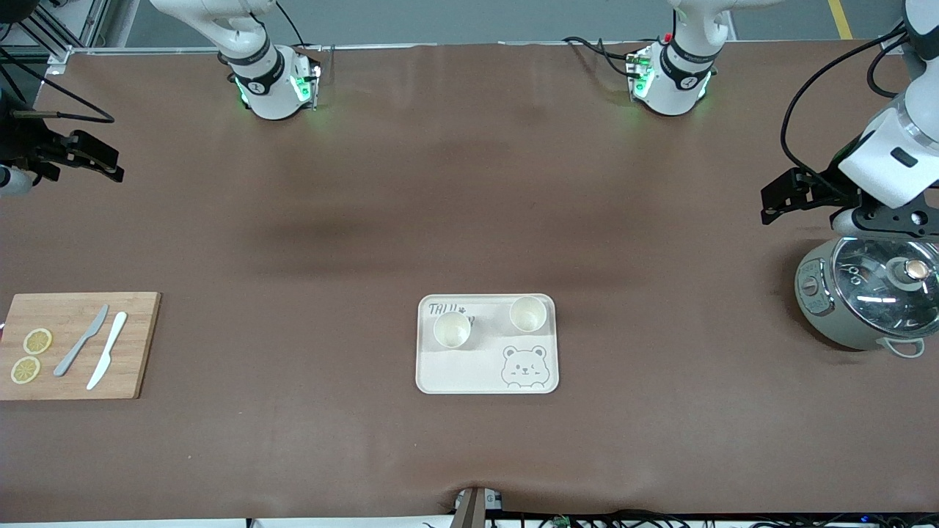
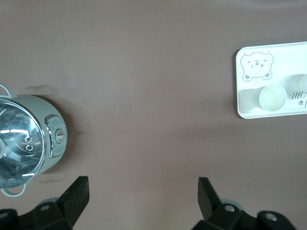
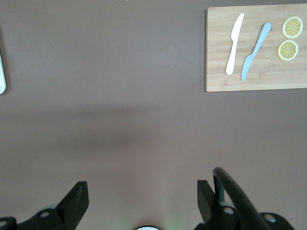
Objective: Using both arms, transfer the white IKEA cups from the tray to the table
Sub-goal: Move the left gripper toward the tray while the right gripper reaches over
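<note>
Two white IKEA cups (image 1: 452, 330) (image 1: 527, 314) stand upright on a cream tray (image 1: 469, 378) with a bear drawing, side by side on the half of the tray farther from the front camera. The left wrist view shows one cup (image 2: 272, 97) whole and the other cup (image 2: 302, 81) cut by the frame edge. My left gripper (image 1: 770, 202) (image 2: 142, 184) hangs open over bare table beside the pot, holding nothing. My right gripper (image 1: 114, 165) (image 3: 142, 187) hangs open and empty over bare table at the right arm's end. Both are well away from the cups.
A grey-green pot (image 1: 866, 301) (image 2: 24, 139) with a glass lid stands at the left arm's end. A wooden cutting board (image 1: 73, 345) (image 3: 254, 48) at the right arm's end carries two knives (image 1: 82, 339) (image 1: 107, 350) and two lemon slices (image 1: 37, 341) (image 1: 25, 369). A tray edge (image 3: 1, 72) shows in the right wrist view.
</note>
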